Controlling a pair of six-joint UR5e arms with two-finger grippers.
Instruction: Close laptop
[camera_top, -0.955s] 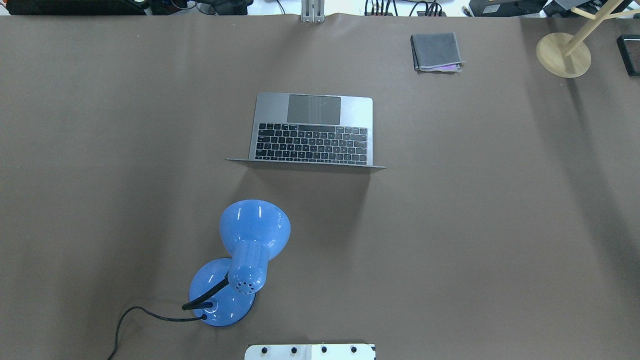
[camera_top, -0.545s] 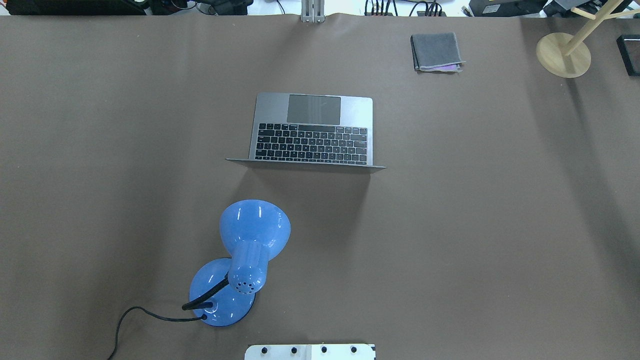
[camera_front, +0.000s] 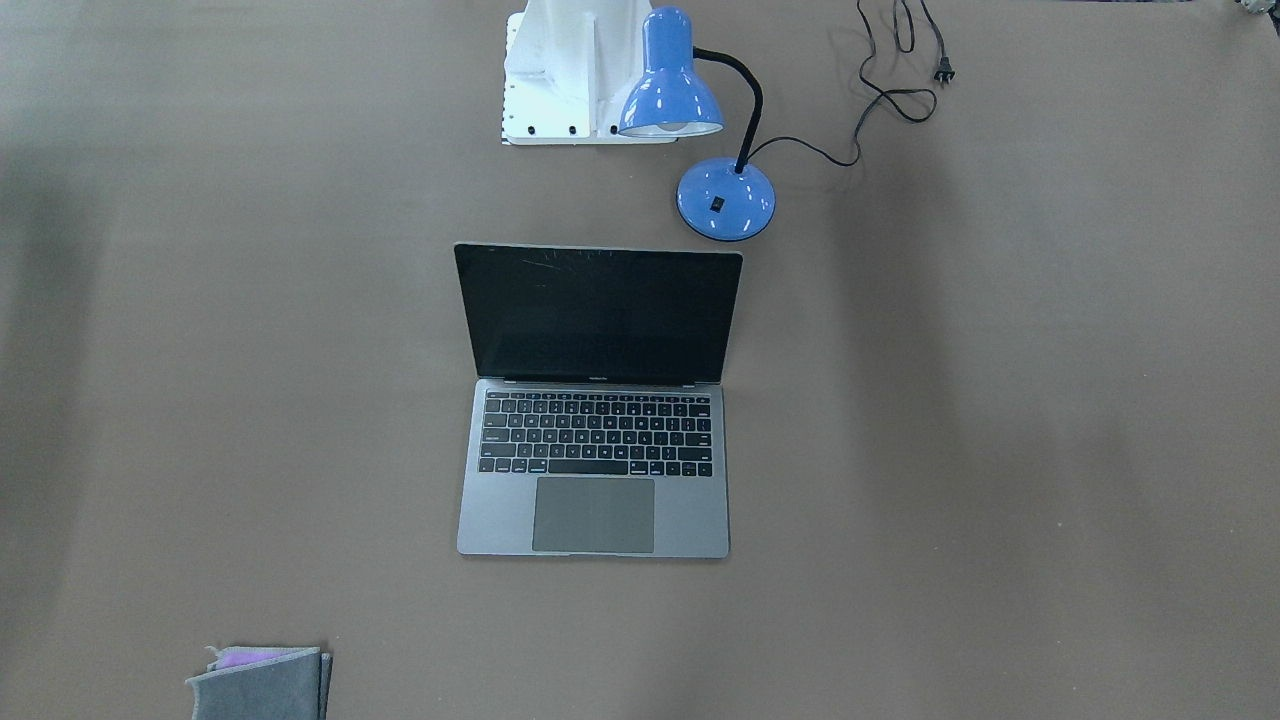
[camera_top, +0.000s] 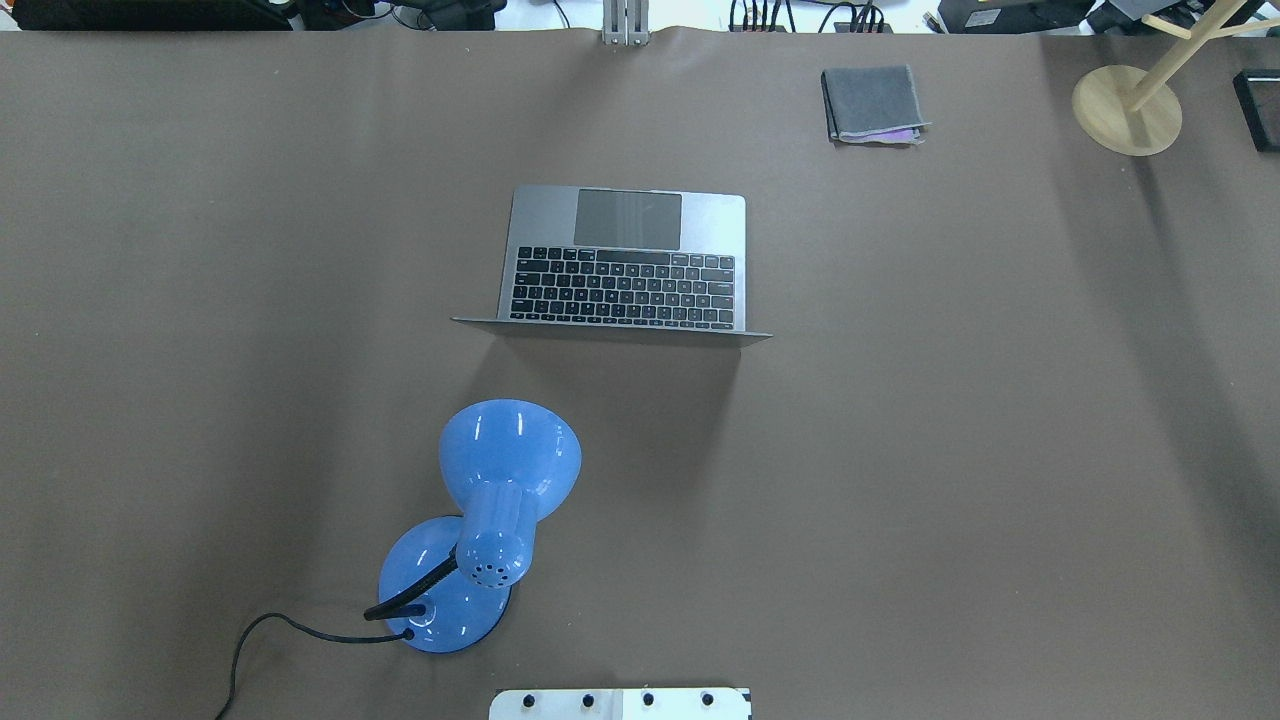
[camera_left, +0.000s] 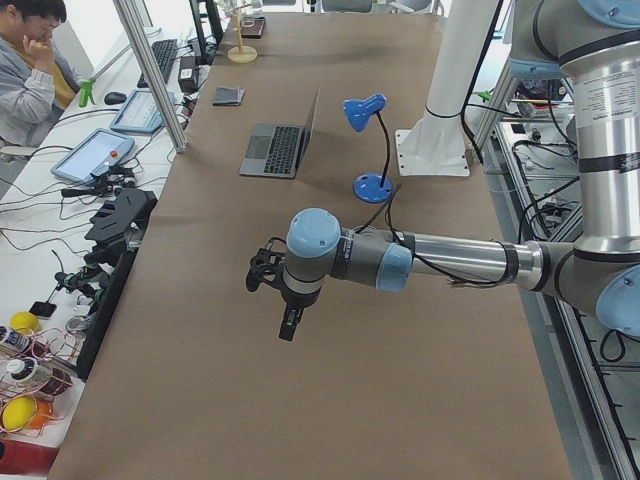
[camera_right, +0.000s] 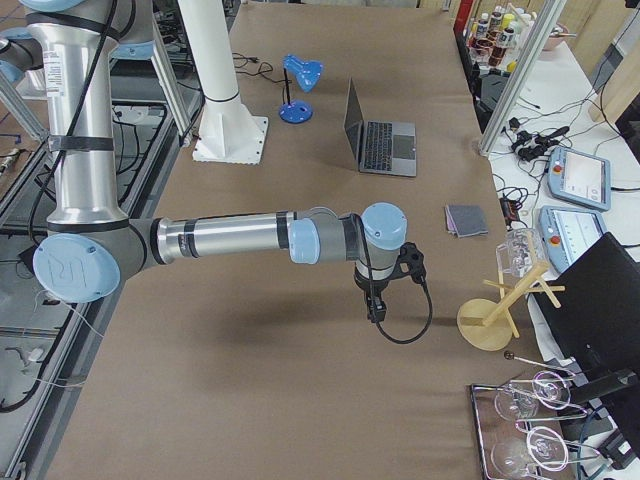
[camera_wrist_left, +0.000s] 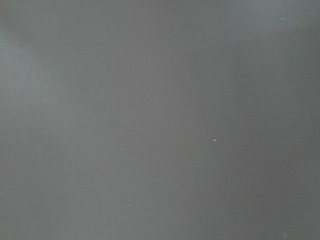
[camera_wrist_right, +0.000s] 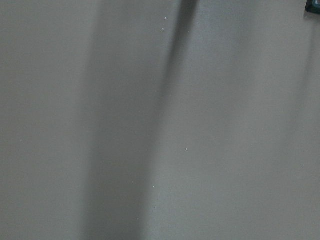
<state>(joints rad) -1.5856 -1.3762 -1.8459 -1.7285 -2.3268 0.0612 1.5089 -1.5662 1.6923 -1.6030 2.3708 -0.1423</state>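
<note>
The laptop (camera_top: 625, 260) is open in the middle of the table, lid upright, with its dark screen and keyboard facing away from the robot (camera_front: 595, 440). It also shows in the left side view (camera_left: 280, 150) and the right side view (camera_right: 385, 145). My left gripper (camera_left: 290, 325) hangs over the brown table far from the laptop, near the table's left end. My right gripper (camera_right: 375, 310) hangs over the table near its right end. Both show only in the side views, so I cannot tell if they are open or shut. Both wrist views show only bare table cover.
A blue desk lamp (camera_top: 480, 520) with a black cord stands between the robot's base and the laptop lid. A folded grey cloth (camera_top: 872, 103) lies at the far right. A wooden stand (camera_top: 1125, 108) is at the far right corner.
</note>
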